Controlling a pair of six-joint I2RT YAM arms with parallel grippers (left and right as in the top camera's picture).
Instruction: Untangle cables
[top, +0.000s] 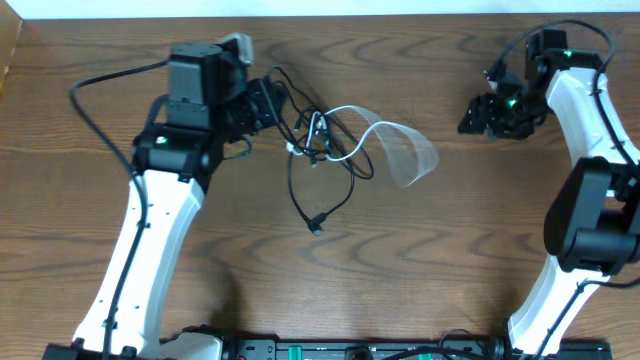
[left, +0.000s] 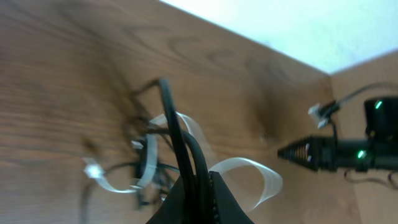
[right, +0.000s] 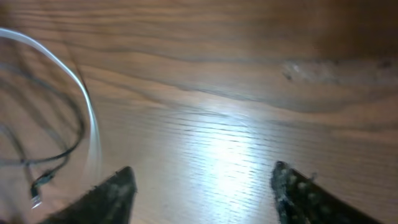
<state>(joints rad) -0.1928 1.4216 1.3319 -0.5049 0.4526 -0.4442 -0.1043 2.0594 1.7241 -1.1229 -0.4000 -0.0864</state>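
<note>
1. The black cable (top: 300, 190) and the white cable (top: 405, 150) are seen tangled together in a loose knot near the middle of the tabletop (top: 450, 260), somewhat toward the edge away from the arm bases.
2. The left gripper (top: 266, 102) is found at the left side of the knot. In the left wrist view its fingers (left: 217, 202) are clamped together on a strand of the black cable, which rises out of them.
3. A wide loop of the white cable is spread to the right of the knot. One black strand is trailed toward the near edge and ends in a small plug (top: 316, 226).
4. The right gripper (top: 478, 115) is held well apart from the cables, near the far right corner. Its fingers (right: 115, 193) are spread wide, with only bare wood between them.
5. The left arm (top: 150, 230) is stretched from the near left edge up to the knot, with the wrist turned to the right.
6. The right arm (top: 590, 200) is raised along the right edge and bent back to the left at the wrist, with the gripper pointed toward the knot.
</note>
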